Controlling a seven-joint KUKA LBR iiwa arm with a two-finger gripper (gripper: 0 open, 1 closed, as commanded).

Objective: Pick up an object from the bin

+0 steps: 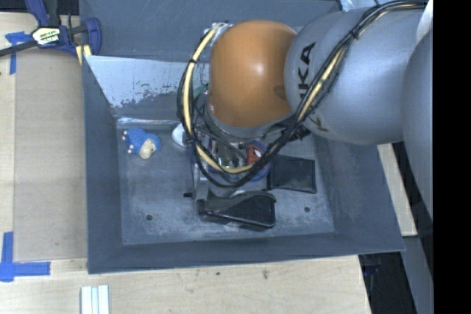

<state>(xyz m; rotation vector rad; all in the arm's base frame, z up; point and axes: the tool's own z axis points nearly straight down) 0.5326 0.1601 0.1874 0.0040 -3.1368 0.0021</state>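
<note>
Arm (353,77) covers centre-right of the grey bin (103,232). Gripper (212,191) is low at lower centre, right by a long black piece (239,211). Cannot tell how far open it is or whether it holds anything. Risk: closing could snag the flat black pad (294,174) just beside it. Small blue-cream toy (141,144) at left is well apart.
</note>
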